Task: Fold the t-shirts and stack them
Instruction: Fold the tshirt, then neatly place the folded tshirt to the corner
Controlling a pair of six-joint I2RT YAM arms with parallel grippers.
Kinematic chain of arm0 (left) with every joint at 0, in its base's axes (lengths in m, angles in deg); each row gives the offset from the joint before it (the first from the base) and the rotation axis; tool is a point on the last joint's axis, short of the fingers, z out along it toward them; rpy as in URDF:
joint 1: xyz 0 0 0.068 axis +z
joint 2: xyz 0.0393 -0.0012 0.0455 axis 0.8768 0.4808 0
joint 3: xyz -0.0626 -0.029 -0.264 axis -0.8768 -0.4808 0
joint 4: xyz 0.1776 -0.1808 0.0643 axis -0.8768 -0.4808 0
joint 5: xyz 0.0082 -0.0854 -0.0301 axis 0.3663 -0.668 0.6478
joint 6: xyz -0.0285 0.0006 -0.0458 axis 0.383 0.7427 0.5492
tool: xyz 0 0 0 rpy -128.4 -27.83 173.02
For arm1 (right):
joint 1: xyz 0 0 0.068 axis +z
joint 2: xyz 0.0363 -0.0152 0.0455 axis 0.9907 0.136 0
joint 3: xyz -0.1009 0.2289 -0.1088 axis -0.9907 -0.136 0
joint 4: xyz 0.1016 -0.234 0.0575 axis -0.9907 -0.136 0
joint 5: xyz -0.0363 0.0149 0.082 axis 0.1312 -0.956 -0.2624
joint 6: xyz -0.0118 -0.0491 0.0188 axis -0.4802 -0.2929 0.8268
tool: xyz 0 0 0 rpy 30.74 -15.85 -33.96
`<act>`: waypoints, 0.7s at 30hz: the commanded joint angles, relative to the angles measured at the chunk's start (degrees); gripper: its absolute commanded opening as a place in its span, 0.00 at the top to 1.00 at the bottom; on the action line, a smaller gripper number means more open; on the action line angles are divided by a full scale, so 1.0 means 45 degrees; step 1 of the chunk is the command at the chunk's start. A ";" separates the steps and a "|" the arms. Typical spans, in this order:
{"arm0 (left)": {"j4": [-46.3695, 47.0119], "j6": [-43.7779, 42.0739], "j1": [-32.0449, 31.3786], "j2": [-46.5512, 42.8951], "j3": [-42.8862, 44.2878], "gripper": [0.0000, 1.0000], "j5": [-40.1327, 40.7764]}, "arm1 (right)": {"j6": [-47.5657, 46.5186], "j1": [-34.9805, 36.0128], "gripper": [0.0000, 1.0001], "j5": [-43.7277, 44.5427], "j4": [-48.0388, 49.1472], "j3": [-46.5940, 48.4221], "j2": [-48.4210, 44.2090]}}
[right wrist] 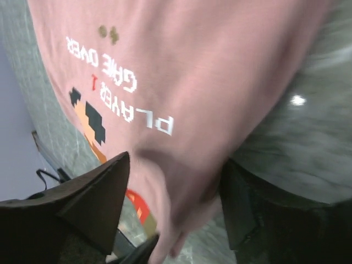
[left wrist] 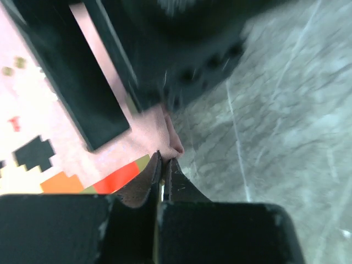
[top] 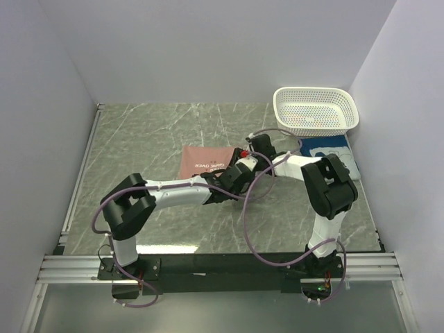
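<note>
The dusty-pink t-shirt (top: 203,161) lies folded mid-table, its white pixel text facing up. My left gripper (left wrist: 164,160) is shut on the pink shirt's (left wrist: 33,110) edge beside the red and orange print. In the top view the left gripper (top: 234,173) sits at the shirt's right near corner. My right gripper (right wrist: 173,192) is open, and its fingers (right wrist: 102,192) straddle a raised fold of the pink shirt (right wrist: 181,66). From above, the right gripper (top: 250,151) is right beside the left one. The blue t-shirt (top: 331,154) lies folded at the right, below the basket.
A white perforated basket (top: 316,109) stands at the back right corner. White walls close in the marble table (top: 139,139) on three sides. The two arms cross close together over the middle. A black rail (top: 222,267) runs along the near edge.
</note>
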 commanded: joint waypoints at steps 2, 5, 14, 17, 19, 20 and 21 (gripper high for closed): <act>0.0747 0.0341 -0.0081 -0.1251 0.0010 0.99 -0.0162 | 0.0646 0.0577 0.33 -0.0255 0.0588 0.0116 0.0684; 0.0611 0.0419 -0.0062 -0.1232 0.0146 0.93 -0.0513 | 0.0608 0.0656 0.46 -0.0392 0.0690 0.0154 0.0801; -0.0245 0.1512 -0.0023 -0.2109 -0.0166 0.61 -0.0923 | -0.1772 0.0422 1.00 0.1013 -0.2370 0.1071 -0.0252; -0.1550 0.2039 0.0210 -0.2695 0.0185 0.56 -0.0924 | -0.3351 0.0110 1.00 0.1929 -0.3892 0.1461 -0.0857; -0.2140 0.2158 0.0678 -0.3242 0.0264 0.50 -0.0924 | -0.3998 -0.0027 1.00 0.2844 -0.4678 0.1677 -0.1305; -0.2858 0.2100 0.0970 -0.3456 0.0361 0.49 -0.1059 | -0.4562 -0.0163 1.00 0.3140 -0.5397 0.1910 -0.1443; -0.3194 0.2041 0.1611 -0.3884 0.0420 0.49 -0.1215 | -0.4839 -0.0242 1.00 0.3452 -0.5752 0.2048 -0.1561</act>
